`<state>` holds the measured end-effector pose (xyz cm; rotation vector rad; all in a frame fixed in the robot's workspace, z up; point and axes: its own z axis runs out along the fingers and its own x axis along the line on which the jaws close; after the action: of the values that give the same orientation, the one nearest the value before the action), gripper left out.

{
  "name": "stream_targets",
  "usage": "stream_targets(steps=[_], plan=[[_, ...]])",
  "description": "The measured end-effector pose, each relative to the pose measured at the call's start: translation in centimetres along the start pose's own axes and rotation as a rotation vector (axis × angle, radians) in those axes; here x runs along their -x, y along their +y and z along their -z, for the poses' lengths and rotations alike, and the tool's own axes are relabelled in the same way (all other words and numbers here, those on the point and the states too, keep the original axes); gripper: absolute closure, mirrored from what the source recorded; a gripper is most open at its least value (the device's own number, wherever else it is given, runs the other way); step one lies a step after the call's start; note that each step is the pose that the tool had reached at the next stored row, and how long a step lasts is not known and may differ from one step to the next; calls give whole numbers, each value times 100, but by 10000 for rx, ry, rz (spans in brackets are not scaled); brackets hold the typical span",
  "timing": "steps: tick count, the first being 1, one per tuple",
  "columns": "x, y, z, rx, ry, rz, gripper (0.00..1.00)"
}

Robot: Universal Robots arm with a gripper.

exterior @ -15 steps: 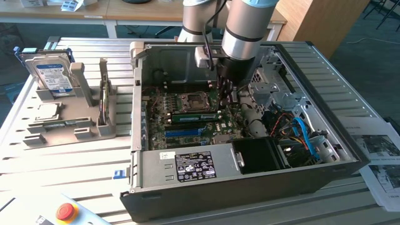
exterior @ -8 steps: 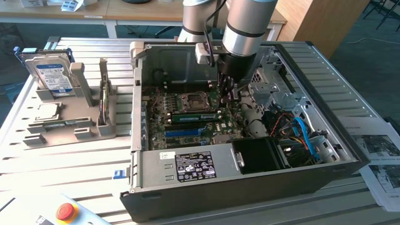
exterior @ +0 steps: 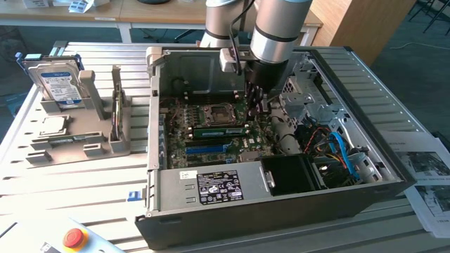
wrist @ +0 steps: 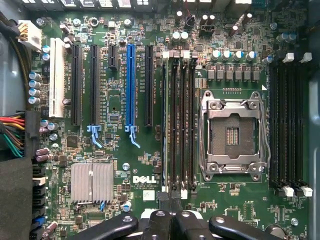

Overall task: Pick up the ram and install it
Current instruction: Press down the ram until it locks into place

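Gripper [exterior: 255, 107] lowered inside the open computer case [exterior: 150, 121], centre of the exterior view, just to that view's right of the CPU socket [exterior: 214, 112]; jaws fully closed, nothing visibly clamped between them; in the wrist view the gripper [wrist: 168, 204] sits with its closed tips over one end of the bank of dark memory slots [wrist: 179, 125] beside the CPU socket [wrist: 232, 132].

Ram [exterior: 219, 131]: green stick lying along the motherboard [exterior: 211, 142] just below the socket in the exterior view, standing on edge in a slot; its right end is near the fingertips; contact between tips and ram cannot be told. Which of the slots holds it cannot be told from the wrist view.

Other items: long blue slot strip [exterior: 207, 149] lower on the board, also seen as [wrist: 131, 85]; finned grey heatsink [wrist: 91, 182] near it; power supply [exterior: 211, 187] with black label at lower centre; hard drive [exterior: 60, 84] upright in a grey fixture [exterior: 77, 142] at upper left of the exterior view, outside the case; red stop button [exterior: 74, 237] at lower left; printed papers [exterior: 430, 174] at the right edge.
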<state>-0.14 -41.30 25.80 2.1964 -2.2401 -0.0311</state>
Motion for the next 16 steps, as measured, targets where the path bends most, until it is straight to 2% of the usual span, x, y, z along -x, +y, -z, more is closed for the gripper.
stream_targets(steps=[3,6,9,16], plan=[[0,3,0,0,0,1,90],[-1,46,-1,0,2,1,90],[-2,122,-3,0,-1,0,90],[-8,359,-8,0,1,0,90]])
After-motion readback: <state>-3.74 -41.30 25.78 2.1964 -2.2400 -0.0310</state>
